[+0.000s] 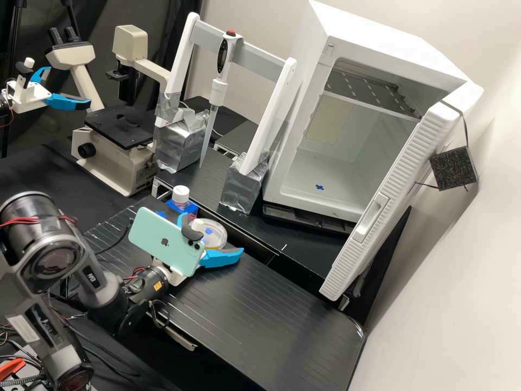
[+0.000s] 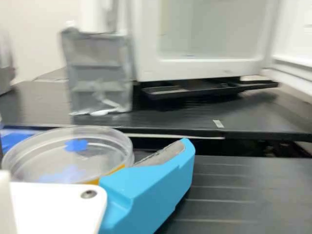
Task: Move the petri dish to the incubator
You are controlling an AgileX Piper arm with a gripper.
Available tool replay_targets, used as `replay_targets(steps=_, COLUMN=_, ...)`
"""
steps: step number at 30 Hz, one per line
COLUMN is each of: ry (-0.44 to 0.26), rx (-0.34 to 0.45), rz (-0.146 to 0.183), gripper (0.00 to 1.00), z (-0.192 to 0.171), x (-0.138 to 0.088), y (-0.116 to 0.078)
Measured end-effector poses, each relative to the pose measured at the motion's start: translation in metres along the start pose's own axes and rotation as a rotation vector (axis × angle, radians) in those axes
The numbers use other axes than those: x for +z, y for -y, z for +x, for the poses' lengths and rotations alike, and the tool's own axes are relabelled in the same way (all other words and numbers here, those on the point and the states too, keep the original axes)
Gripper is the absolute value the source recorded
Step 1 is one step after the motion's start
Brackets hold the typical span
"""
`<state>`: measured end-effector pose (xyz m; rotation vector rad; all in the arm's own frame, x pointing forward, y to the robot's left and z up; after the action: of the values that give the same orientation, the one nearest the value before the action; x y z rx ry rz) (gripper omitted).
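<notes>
My gripper (image 1: 212,234), parted to the petri dish's (image 1: 218,232) width, grips it before the incubator (image 1: 391,33); I should carry it level, clear of the incubator's door (image 1: 399,187).

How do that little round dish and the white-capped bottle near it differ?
The petri dish is low and flat, while the bottle is taller and narrower. The dish looks see-through from above, whereas the bottle is topped by a solid white cap. Both show some blue: a patch on the dish, and the bottle's body.
</notes>
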<state>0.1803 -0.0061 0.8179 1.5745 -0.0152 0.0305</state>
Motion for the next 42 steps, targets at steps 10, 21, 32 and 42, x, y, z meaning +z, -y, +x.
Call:
replay_targets(steps=10, ry=0.027, rx=0.049, rz=0.013, gripper=1.00, z=0.002, x=0.001, y=0.000)
replay_targets(steps=21, ry=0.027, rx=0.054, rz=0.021, gripper=1.00, z=0.002, x=-0.001, y=0.001)
replay_targets(steps=32, ry=0.032, rx=0.094, rz=0.001, gripper=1.00, z=0.003, x=-0.008, y=0.005)
replay_targets(steps=42, ry=0.050, rx=0.101, rz=-0.007, gripper=1.00, z=0.005, x=-0.009, y=0.007)
